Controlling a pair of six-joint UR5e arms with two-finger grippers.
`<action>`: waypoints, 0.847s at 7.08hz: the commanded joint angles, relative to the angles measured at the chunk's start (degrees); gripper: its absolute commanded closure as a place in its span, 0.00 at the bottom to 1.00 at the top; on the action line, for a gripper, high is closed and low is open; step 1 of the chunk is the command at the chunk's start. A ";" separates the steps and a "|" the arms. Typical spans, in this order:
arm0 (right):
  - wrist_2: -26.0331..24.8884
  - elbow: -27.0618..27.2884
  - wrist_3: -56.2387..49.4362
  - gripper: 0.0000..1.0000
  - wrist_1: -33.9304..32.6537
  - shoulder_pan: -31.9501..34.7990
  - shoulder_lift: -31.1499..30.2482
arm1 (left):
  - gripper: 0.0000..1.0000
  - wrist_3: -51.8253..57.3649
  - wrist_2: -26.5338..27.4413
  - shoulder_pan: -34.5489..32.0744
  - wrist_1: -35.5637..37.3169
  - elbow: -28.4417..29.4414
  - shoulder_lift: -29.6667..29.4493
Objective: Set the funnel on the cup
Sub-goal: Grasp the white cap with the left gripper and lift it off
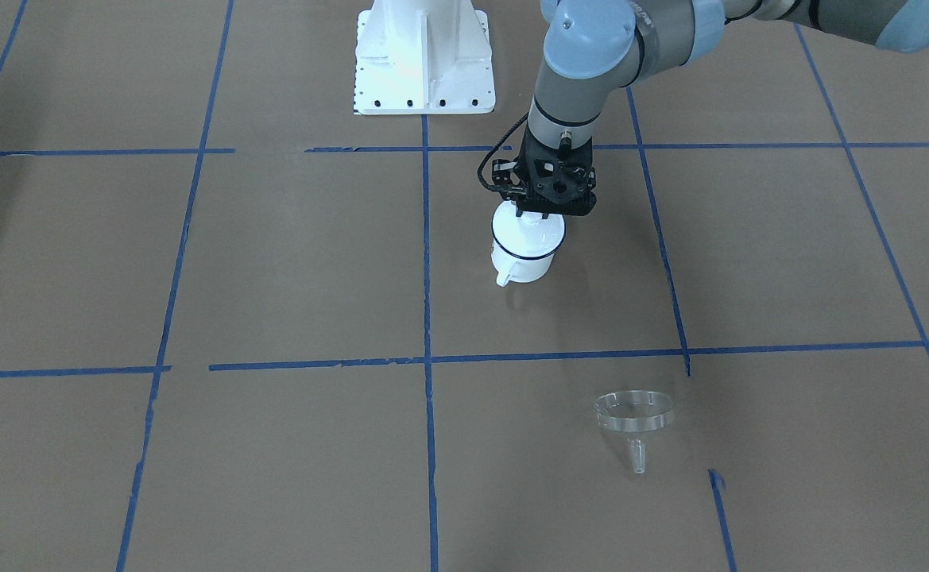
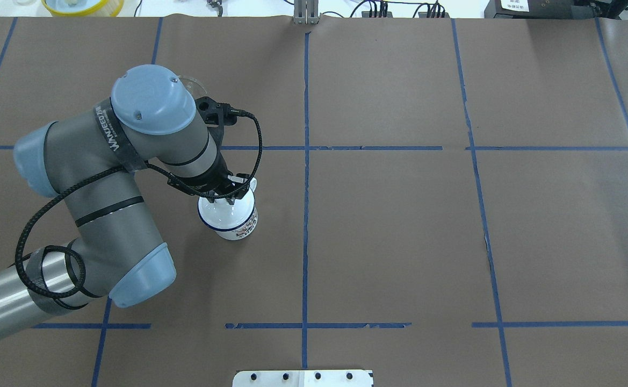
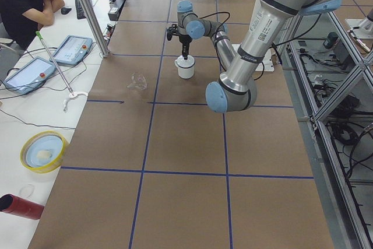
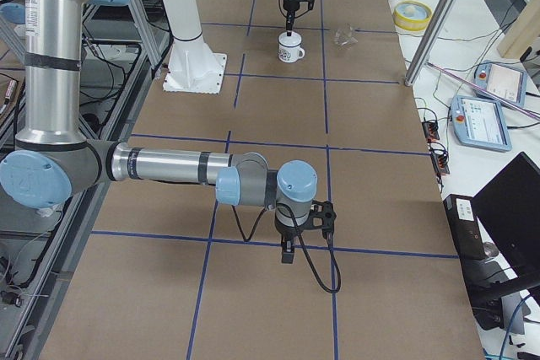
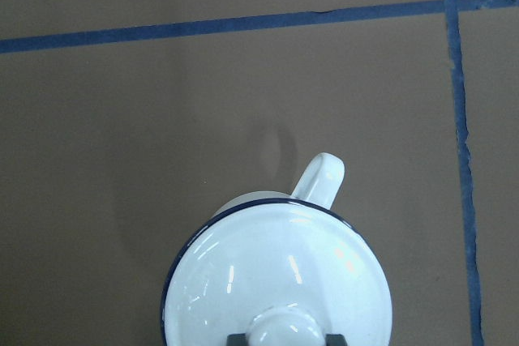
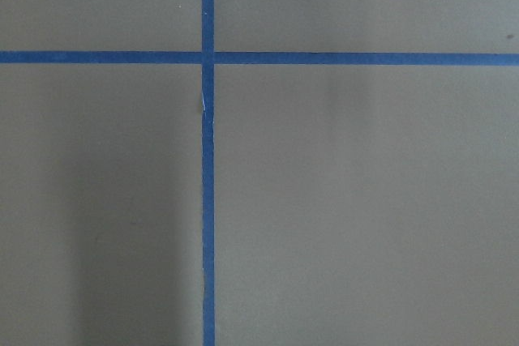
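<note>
Overhead exterior view: the left pincer point(image 2: 223, 200) hangs straight down over the cup point(image 2: 233, 226), which stands in the robot's left half of the worktop point(image 2: 399, 242), roughly midway between the robot's edge and the operators' edge. A white lid point(image 5: 276, 273) caps the cup. In the left wrist view the two fingers flank its knob point(image 5: 281, 328) tightly and appear to be clamped on it. The cup's handle point(image 5: 320, 176) points toward the operators' edge.

The funnel point(image 1: 633, 411) lies well apart from the cup, nearer the operators' edge in the same half. It is tipped over, with its spout toward that edge. The right pincer point(image 4: 288, 252) hovers over bare paper toward the worktop's right end; whether its fingers are apart or together cannot be told.

The funnel looks like thin clear plastic, so it is likely light, stiff and slick. It is apt to skid or roll on its round rim if nudged. The safest hold is probably across the rim wall, one finger inside and one outside, with a gentle squeeze. The short, tapered spout offers little to grip. With the lid on, the cup's mouth is closed, so the lid likely must be lifted off first.
</note>
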 commanded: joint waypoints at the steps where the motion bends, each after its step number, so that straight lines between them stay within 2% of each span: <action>1: 0.00 0.00 0.00 0.00 0.00 0.00 0.00 | 0.84 0.27 0.08 -0.19 0.54 -1.72 0.08; 3: 0.00 0.00 0.00 0.00 0.00 0.00 0.00 | 1.00 0.35 -0.01 -1.33 4.21 -5.58 0.08; 5: 0.00 0.00 0.00 0.00 0.00 0.00 0.00 | 1.00 4.01 -0.01 -7.62 8.87 -9.63 0.60; 6: 0.00 0.00 0.00 0.00 0.00 0.00 0.00 | 1.00 6.92 0.08 -8.62 9.07 -12.43 3.65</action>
